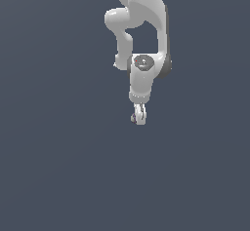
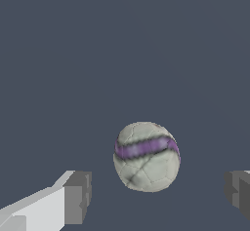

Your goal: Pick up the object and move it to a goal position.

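The object (image 2: 146,157) is a small round lumpy ball, grey-white with a purple band. In the wrist view it lies on the flat dark grey floor, in the gap between my two fingers and touching neither. One dark finger pad (image 2: 78,196) is on one side of it and the other pad is at the frame's edge on the other side. My gripper (image 2: 158,196) is open. In the exterior view the white arm reaches down and the gripper (image 1: 139,116) is low over the floor. The object (image 1: 133,118) shows there only as a small speck beside the fingertips.
The flat dark grey floor (image 1: 58,166) fills both views. The arm's round grey cap (image 1: 143,62) sits above the hand. No other object shows.
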You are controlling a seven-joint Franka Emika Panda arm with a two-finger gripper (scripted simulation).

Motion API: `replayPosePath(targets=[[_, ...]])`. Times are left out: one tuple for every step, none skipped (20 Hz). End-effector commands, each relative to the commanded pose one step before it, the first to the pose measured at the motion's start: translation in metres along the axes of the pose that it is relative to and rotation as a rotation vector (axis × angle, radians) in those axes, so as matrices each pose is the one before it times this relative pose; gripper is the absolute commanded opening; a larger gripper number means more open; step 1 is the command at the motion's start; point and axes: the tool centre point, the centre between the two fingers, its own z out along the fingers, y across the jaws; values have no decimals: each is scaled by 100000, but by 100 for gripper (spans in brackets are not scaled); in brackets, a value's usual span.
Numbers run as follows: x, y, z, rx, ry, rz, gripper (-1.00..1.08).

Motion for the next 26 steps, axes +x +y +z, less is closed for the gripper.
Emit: replayPosePath(targets=[[21, 32, 407, -56, 12, 71, 100], [-15, 13, 293, 0, 0, 0, 100], [19, 14, 358, -2, 5, 69, 100], [-21, 18, 419, 0, 0, 0, 100], [29, 17, 480, -3, 9, 97, 100], [11, 18, 537, -1, 6, 69, 100], [-26, 15, 527, 0, 0, 0, 100], [14, 5, 459, 0, 2, 69, 100], [-20, 0, 392, 0, 0, 0, 100], [21, -8, 324, 3, -7, 69, 100], [-14, -11, 262, 0, 0, 0, 100], [-11, -13, 201, 0, 0, 0, 100], [-8, -12, 142, 0, 0, 0, 100], [-5, -8, 84, 0, 0, 0, 100], [-2, -3, 28, 0, 0, 0, 100], [0, 0, 0, 0, 0, 0, -100], [0, 0, 0, 0, 0, 0, -100], [0, 0, 0, 0, 0, 0, -100], [0, 0, 0, 0, 0, 0, -100], [0, 0, 0, 0, 0, 0, -100], [0, 0, 0, 0, 0, 0, -100], [0, 0, 0, 0, 0, 0, -100], [0, 0, 0, 0, 0, 0, -100], [0, 0, 0, 0, 0, 0, -100], [0, 0, 0, 0, 0, 0, -100], [32, -63, -99, 189, -50, 70, -100]])
